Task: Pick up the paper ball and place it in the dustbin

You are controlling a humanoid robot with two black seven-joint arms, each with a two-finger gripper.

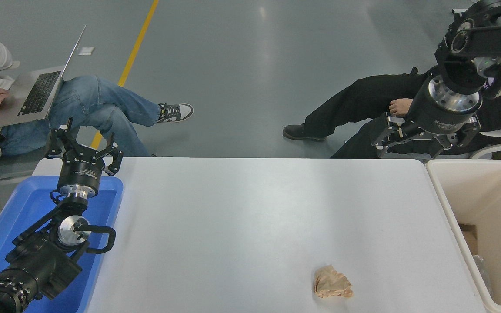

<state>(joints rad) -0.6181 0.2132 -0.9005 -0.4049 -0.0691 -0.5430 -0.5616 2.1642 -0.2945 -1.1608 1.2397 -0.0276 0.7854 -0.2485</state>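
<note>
Seen from the head camera: a crumpled paper ball (332, 283) lies alone on the white desk (250, 217), near its front edge and right of centre, well apart from either arm. The dustbin (450, 226), beige and deep, stands at the desk's right end, its near wall well to the right of the ball. The right gripper (424, 141) hangs high over the desk's far right corner, jaws spread wide and holding nothing. The left gripper (84, 150) is parked above a blue tray (11, 217) at lower left, its fingers also splayed and empty. Two people sit beyond the far edge, one with a laptop (41, 93).

The pickup has not begun, and the risks lie in the long reach. The wad is lumpy and light: jaws closing off-centre could pinch only a loose fold, or nudge it sliding across the smooth top. A low carry toward the bin might clip the thick rim and knock the paper free short of the opening.
</note>
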